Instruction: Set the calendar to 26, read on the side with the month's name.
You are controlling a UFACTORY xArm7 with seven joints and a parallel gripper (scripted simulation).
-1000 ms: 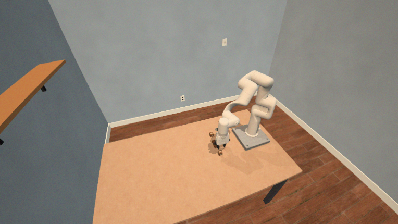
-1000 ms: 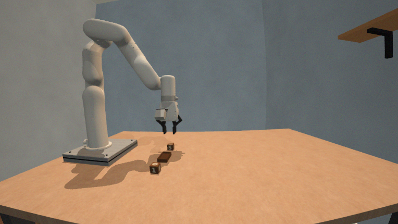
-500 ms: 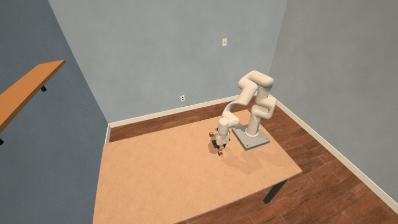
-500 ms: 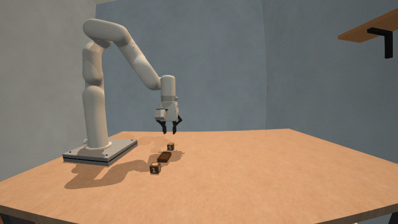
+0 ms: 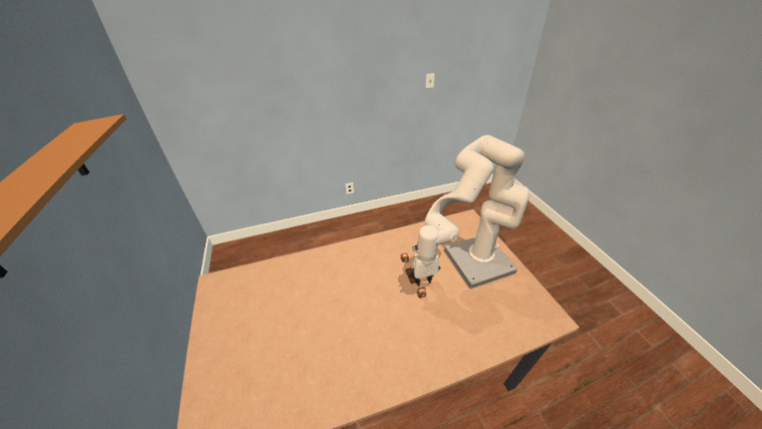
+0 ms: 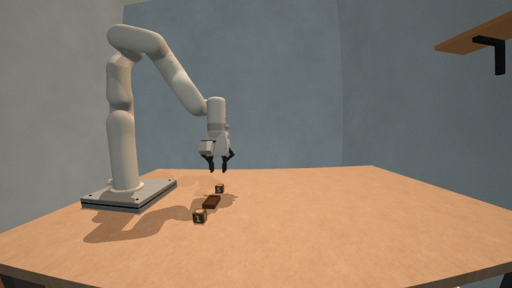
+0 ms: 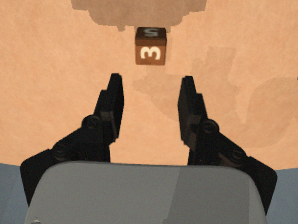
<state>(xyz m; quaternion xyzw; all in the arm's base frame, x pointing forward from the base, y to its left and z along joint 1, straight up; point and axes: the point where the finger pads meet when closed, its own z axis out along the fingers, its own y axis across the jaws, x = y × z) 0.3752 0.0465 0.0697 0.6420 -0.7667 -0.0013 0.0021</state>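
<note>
Finding the wooden-topped table [image 5: 293, 330] [image 6: 304, 232] extending beneath and around the tray [image 5: 409, 269] [image 6: 211, 202]. Recording the white xArm 7 [image 5: 488, 152] [image 6: 134, 37] as reaching toward the tray's area. Noting the grey base plate [image 5: 506, 266] [image 6: 168, 183] at the robot side of the tray. Observing the gripper [image 5: 424, 282] [image 6: 218, 171] [image 7: 151, 88] hovering above tray level, jaws standing partly open, gripping nothing. Confirming the tray as lying flat on the table. Logging the cube showing 0 and 1 [image 5: 404, 256] [image 6: 199, 216] as resting outside, beyond one tray end, and the cube showing 3 and 5 [image 5: 421, 292] [image 6: 219, 188] [image 7: 150, 48] as resting beyond the opposite end.
</note>
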